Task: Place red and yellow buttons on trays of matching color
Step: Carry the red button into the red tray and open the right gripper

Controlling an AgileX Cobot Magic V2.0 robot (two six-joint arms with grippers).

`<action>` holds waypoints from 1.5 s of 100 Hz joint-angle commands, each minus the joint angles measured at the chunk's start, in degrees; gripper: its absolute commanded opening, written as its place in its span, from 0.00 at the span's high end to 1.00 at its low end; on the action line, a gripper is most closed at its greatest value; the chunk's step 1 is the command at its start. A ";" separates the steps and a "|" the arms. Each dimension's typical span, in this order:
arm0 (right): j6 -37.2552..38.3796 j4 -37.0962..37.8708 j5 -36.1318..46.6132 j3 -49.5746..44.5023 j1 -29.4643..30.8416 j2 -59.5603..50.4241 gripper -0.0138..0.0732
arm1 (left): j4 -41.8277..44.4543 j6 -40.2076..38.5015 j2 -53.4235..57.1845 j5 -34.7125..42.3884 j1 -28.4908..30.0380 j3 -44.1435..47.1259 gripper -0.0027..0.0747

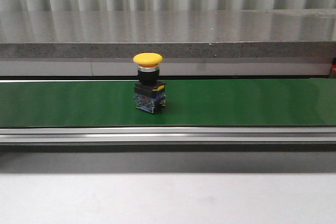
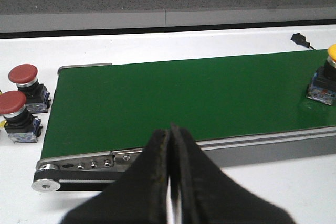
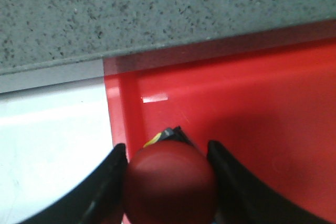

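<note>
Left wrist view shows, at the far left, two red buttons [image 2: 21, 100] standing on the white counter [image 2: 157, 48] just off the end of the green conveyor belt [image 2: 178, 98], one nearer the camera than the other; next comes the left gripper [image 2: 170, 182], its jaws pressed together with nothing between them, poised near the belt's roller end; and at the right edge the yellow button [image 2: 324, 80] stands upright on the belt, half cut off by the frame. From the front it stands whole near the belt's middle. In the right wrist view the right gripper [image 3: 168, 177] has its jaws clamped on the cap of a third red button [image 3: 170, 184] above the red tray [image 3: 262, 108], close to the tray's corner and side wall. The risk, as I judge it, lies there: released this near the wall, the top-heavy button could catch the rim and tip, or fall outside onto the counter. The yellow one may also ride the belt out of reach if the belt is running, which these stills cannot settle. Much is hidden: no yellow tray appears anywhere, the held button's base is covered by its own cap, so its height above the tray floor cannot be told, and the front view shows neither arm and only a bit of the red tray, at its right edge.
</note>
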State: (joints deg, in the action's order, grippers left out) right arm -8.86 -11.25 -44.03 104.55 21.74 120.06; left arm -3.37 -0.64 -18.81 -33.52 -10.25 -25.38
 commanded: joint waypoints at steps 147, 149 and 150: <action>-4.66 -4.16 -13.41 11.36 -6.27 -17.41 0.11 | -0.29 0.16 -0.39 4.38 -0.54 -1.63 0.99; -4.92 -4.16 -13.91 11.36 -6.57 -18.01 0.11 | -0.29 0.16 -0.39 4.38 -0.54 -1.63 0.99; -5.05 -4.16 -14.08 11.36 -6.86 -18.20 0.11 | -0.29 0.16 -0.39 4.38 -0.54 -1.63 0.99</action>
State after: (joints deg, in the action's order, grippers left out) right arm -12.29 -14.29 -58.30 113.98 16.34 107.60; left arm -3.37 -0.60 -18.81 -33.52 -10.25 -25.38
